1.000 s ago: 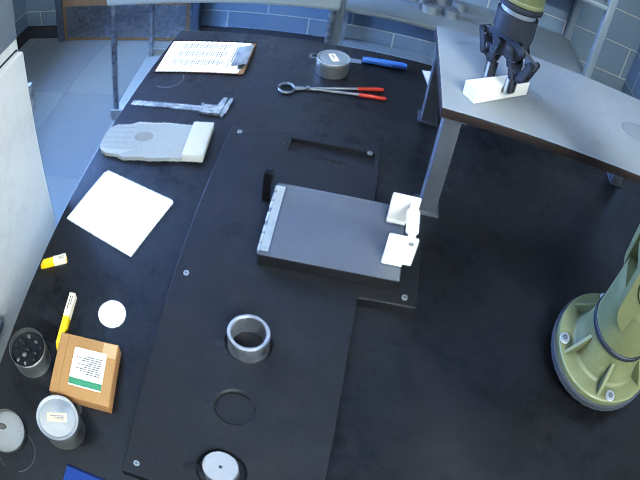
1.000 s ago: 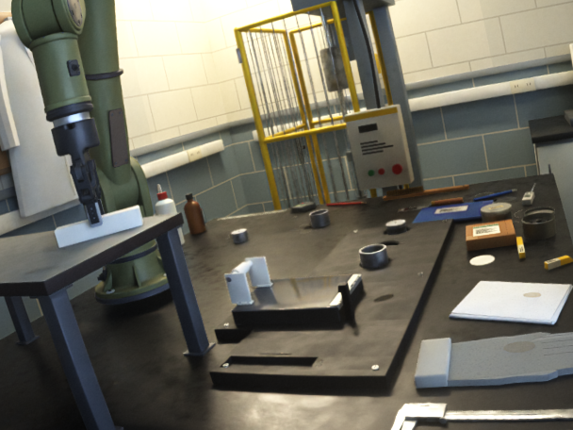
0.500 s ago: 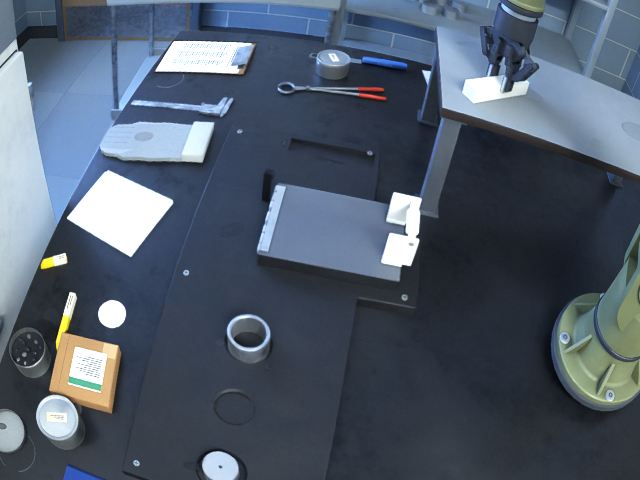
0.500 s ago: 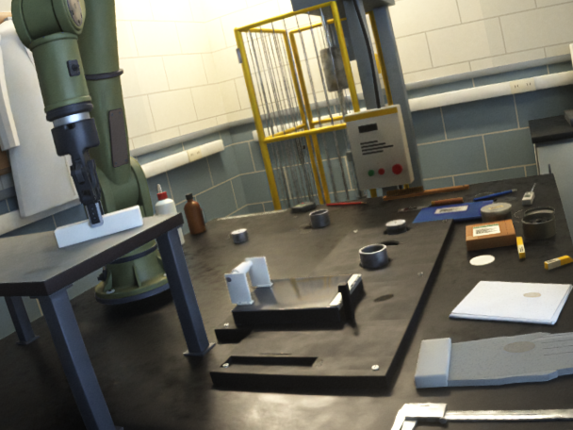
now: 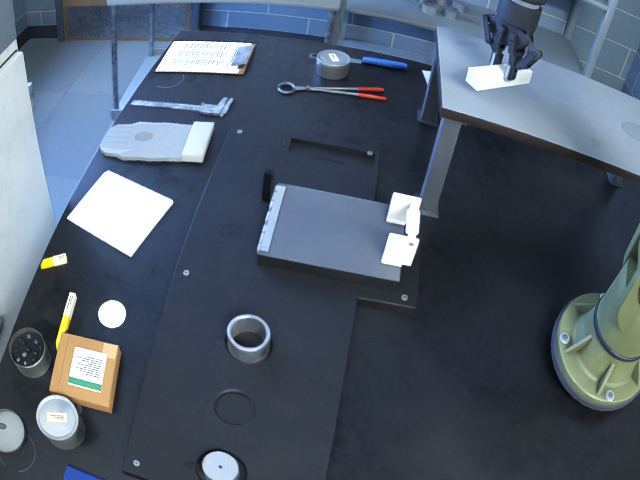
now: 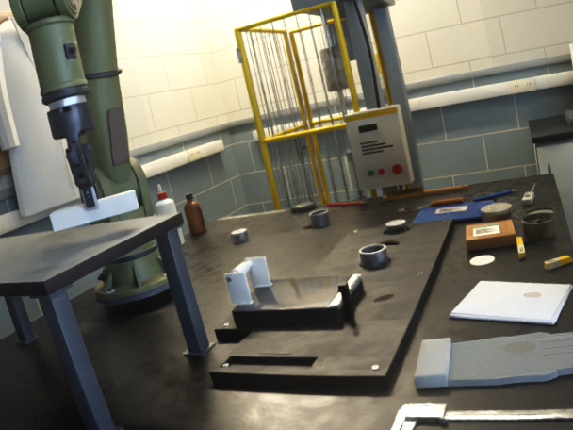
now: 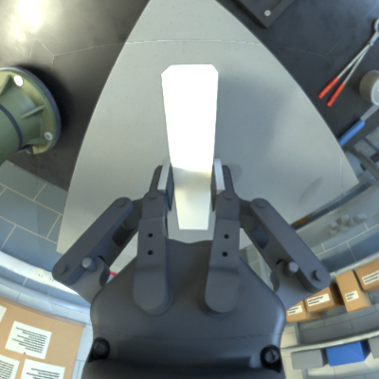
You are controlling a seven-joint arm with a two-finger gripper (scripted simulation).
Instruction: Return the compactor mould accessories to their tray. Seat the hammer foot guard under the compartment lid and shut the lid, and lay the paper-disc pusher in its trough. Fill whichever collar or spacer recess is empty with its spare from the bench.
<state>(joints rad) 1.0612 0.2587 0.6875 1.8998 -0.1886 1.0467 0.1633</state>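
Note:
The white bar-shaped block (image 5: 499, 77) (image 6: 94, 210) (image 7: 189, 137) hangs just above the small grey side table (image 5: 537, 103). I grip it near one end with my gripper (image 5: 506, 70) (image 6: 88, 200) (image 7: 190, 177), closed around it. The black tray (image 5: 269, 289) lies on the bench with its grey compartment lid (image 5: 328, 232) down, white handle (image 5: 406, 227) at its right edge. A narrow trough (image 5: 331, 150) sits behind the lid. A steel collar (image 5: 248, 338) stands in one recess. An empty round recess (image 5: 234, 407) is below it. A disc (image 5: 220, 465) fills the nearest recess.
Behind the tray lie a clipboard (image 5: 207, 57), a weight with blue handle (image 5: 333, 63) and red-handled tongs (image 5: 331, 92). Left of the tray lie a glove (image 5: 155, 140), a white sheet (image 5: 120, 211), a cardboard box (image 5: 85, 371) and cylinders (image 5: 59, 421). My green base (image 5: 599, 341) stands right.

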